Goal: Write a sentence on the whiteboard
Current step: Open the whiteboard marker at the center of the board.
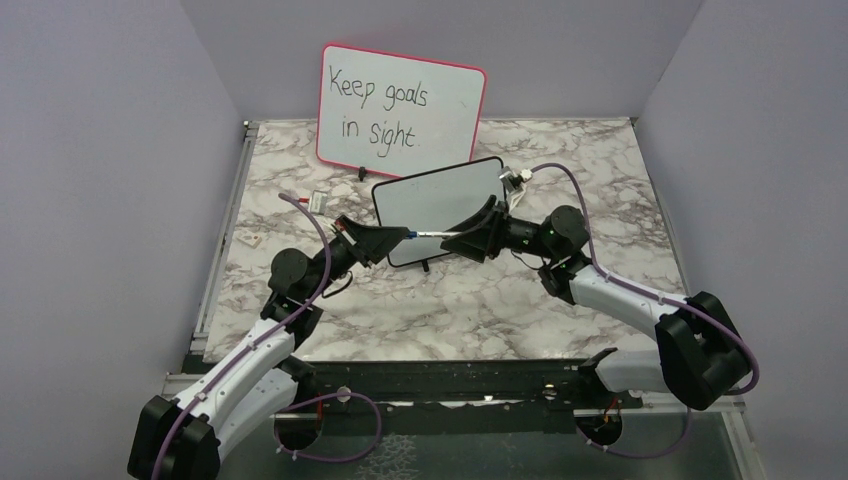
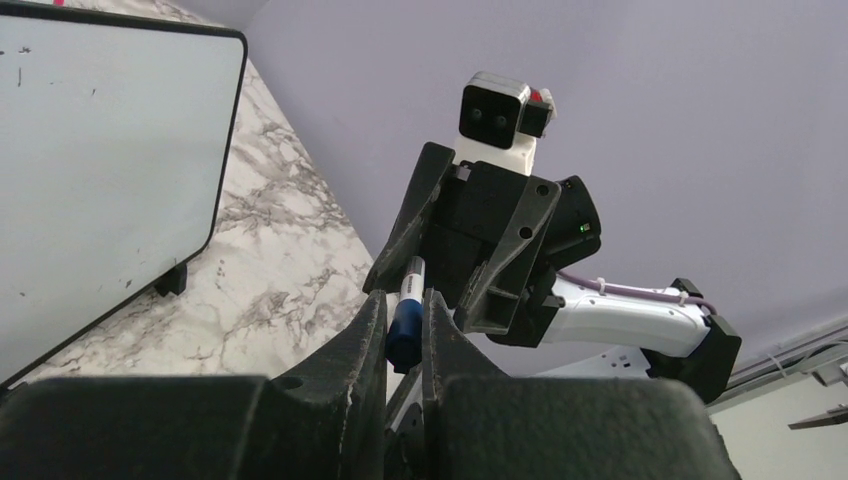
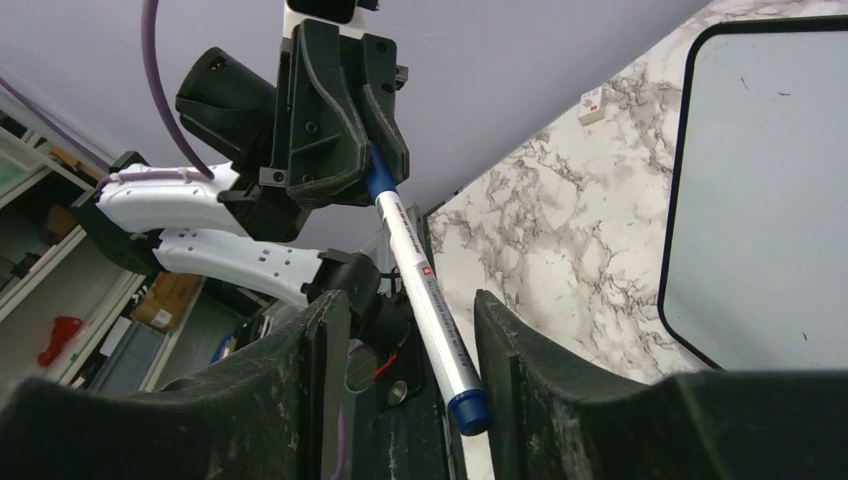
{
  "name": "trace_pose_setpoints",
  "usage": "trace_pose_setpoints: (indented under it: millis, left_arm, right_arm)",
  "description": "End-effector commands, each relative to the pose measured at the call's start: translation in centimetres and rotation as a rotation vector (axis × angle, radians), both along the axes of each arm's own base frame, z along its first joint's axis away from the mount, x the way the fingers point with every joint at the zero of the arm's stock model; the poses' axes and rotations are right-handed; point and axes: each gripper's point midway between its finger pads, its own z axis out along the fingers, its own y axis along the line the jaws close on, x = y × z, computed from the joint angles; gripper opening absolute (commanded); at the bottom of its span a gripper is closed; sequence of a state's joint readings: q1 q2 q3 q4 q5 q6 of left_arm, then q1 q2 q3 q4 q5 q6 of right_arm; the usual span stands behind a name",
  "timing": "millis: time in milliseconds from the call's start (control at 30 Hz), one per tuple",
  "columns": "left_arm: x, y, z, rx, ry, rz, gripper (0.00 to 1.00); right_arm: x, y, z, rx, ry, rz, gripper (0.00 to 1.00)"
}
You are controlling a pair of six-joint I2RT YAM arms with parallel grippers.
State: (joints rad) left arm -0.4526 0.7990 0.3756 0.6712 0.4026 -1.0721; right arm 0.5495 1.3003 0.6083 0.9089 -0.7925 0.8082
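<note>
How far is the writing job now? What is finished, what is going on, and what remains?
Done: the marker is off the table, with the left gripper shut on its blue end. In hand: the right gripper has its open jaws around the white barrel, not closed on it, so this is perhaps a handover or uncapping. Left: the black-framed whiteboard is blank, so the whole sentence is unwritten.

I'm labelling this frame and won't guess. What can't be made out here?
Top view: the whiteboard's lower corners, behind the left fingers and right fingers.
Both wrist views: part of the whiteboard, cut off by the frame edge.
Left wrist view: the marker's blue end, buried between the left fingers, so cap on or off is unclear.
Top view: tan piece near the table's left edge, too small to name.
</note>
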Motion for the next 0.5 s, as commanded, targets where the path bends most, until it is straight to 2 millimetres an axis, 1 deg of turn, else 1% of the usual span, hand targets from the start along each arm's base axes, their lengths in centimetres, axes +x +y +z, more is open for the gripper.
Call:
trace_pose_setpoints:
  millis: [0, 200, 467]
  left_arm:
    - [0.2, 0.2, 1.5, -0.065, -0.038, 0.007, 0.0]
    - [0.0, -0.3, 1.5, -0.08, -0.029, -0.03, 0.0]
    - [0.0, -0.4, 1.0, -0.076, -0.013, -0.04, 0.0]
  right_arm:
    - [-0.6, 0.1, 2.2, 0.056, -0.049, 0.044, 0.51]
    - [-1.0, 0.1, 2.8, 0.083, -0.045, 0.072, 0.49]
    - [-1.4, 0.0, 3.5, 0.091, -0.061, 0.086, 0.45]
